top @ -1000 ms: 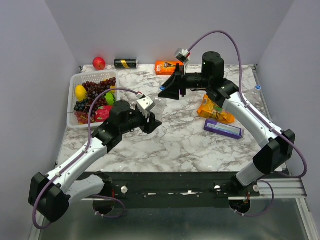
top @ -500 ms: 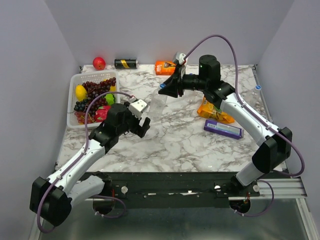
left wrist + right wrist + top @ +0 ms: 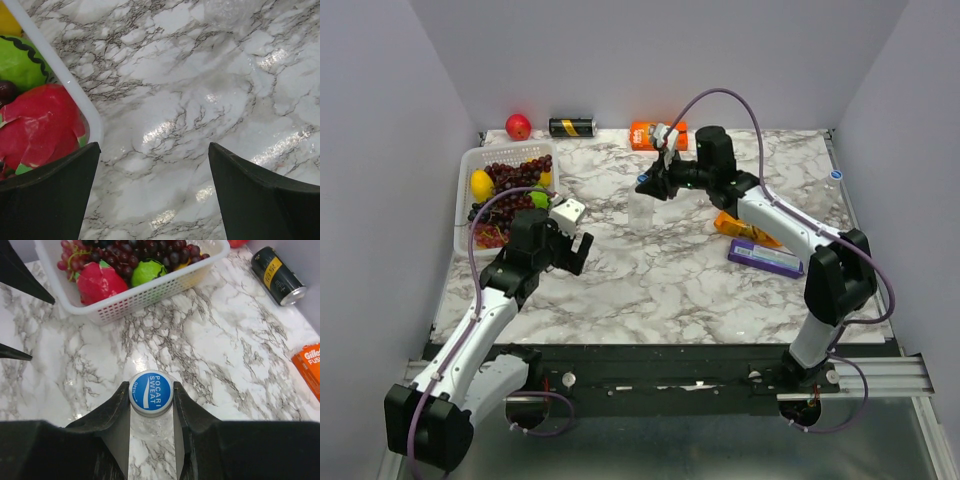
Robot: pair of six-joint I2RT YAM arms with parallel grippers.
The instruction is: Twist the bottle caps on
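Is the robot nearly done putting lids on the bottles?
Yes, nearly. One finished bottle shows. The right gripper is shut on a blue cap sitting atop one clear bottle. The left gripper is open and empty. Another small blue cap is on a clear bottle at the table's right edge.

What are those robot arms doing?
The right gripper is pinching a small round blue plastic cap that sits on top of a clear plastic bottle standing on the marble table. The left gripper is open and holds nothing, hovering near the white plastic fruit basket.
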